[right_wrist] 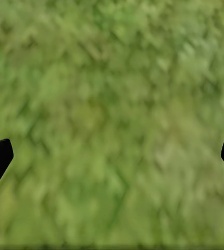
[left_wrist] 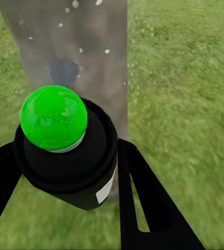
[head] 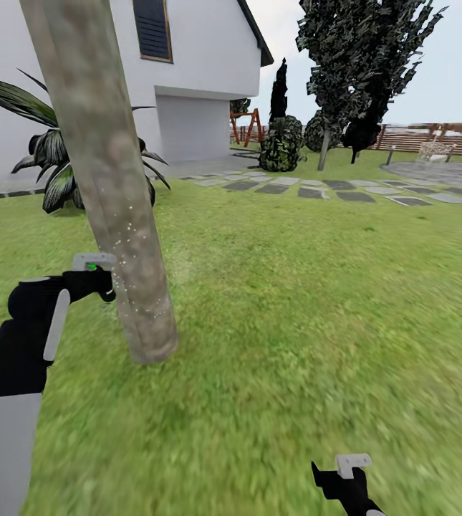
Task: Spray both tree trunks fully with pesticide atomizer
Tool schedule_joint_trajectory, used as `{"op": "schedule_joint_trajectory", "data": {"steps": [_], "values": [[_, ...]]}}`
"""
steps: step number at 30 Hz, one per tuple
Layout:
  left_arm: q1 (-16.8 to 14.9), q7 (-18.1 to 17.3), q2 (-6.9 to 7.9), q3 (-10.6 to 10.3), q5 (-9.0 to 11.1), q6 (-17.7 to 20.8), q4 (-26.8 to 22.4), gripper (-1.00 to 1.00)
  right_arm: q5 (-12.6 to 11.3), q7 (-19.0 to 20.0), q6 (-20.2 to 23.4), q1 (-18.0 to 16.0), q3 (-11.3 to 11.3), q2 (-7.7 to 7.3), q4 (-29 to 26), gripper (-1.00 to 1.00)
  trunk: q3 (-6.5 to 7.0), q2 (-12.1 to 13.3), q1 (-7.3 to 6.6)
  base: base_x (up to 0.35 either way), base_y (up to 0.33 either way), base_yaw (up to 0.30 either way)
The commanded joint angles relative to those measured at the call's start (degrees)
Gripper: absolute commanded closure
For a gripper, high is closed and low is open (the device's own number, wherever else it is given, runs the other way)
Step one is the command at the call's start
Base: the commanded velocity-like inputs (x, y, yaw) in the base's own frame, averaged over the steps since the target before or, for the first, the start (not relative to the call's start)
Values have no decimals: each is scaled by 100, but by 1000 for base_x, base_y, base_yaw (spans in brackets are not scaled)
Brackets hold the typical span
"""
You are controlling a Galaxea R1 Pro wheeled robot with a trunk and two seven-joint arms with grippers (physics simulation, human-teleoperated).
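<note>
Our left end effector point(left_wrist: 65, 172) grips the pesticide atomizer point(left_wrist: 65, 151) beside the speckled tree trunk point(head: 109, 193). Our right end effector point(right_wrist: 112, 156) hangs wide open above the grass point(right_wrist: 112, 78).

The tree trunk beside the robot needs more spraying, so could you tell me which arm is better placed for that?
Left. The left gripper holds the atomizer pointed at the tree trunk; the right gripper hangs open over grass.

Bright, even daylight with barely any shadows; the grass point(right_wrist: 112, 104) renders soft and blurred.
</note>
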Motion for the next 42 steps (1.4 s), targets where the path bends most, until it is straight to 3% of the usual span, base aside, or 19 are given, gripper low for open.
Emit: {"op": "schedule_joint_trajectory", "data": {"steps": [1, 12, 19, 25, 27, 29, 32, 36, 39, 40, 42], "values": [[-30, 6, 20, 5, -12, 21, 5, 100, 0, 0, 1, 0, 0, 0, 0, -100, 0, 0, 0, 0, 0, 0], [35, 1, 137, 68, -71, -41, 0, 100, 0, 0, 2, 0, 0, 0, 0, -100, 0, 0, 0, 160, 136, 0], [168, 22, 316, 68, -97, -74, 58, 100, 0, 0, 1, 0, 0, 0, 0, -100, 0, 0, 0, 160, 268, 0], [365, 66, 333, 68, -127, -91, 78, 100, 0, 0, 0, 0, 0, 0, 0, -100, 0, 0, 0, 78, 143, 0], [508, 75, 327, 74, -411, -363, 78, 100, 0, 0, 1, 0, 0, 0, 0, -100, 0, 0, 0, 3, 4, 0], [522, 77, 326, 133, -530, -439, 78, 100, 0, 0, 2, 0, 0, 0, 0, -100, 0, 0, 0, 0, 1, 0], [457, 32, 325, 377, -562, -421, 78, 100, 0, 0, 0, 0, 0, 0, 0, -100, 0, 0, 0, 0, 0, 0], [384, 14, 328, 410, -539, -167, 70, 100, 0, 0, 2, 0, 0, 0, 0, -100, 0, 0, 0, 0, 0, 0], [425, 8, 298, 398, -515, -204, 141, 100, 0, 0, 1, 0, 0, 0, 0, -100, 0, 0, 0, 0, 0, 0], [501, 5, 278, 396, -505, -276, 308, 100, 0, 0, 2, 0, 0, 0, 0, -100, 0, 0, 0, 0, 0, 0], [673, 7, 256, 401, -493, -1009, 1090, 100, 0, 0, 2, 0, 0, 0, 0, -100, 0, 0, 0, 0, 0, 0]]}}
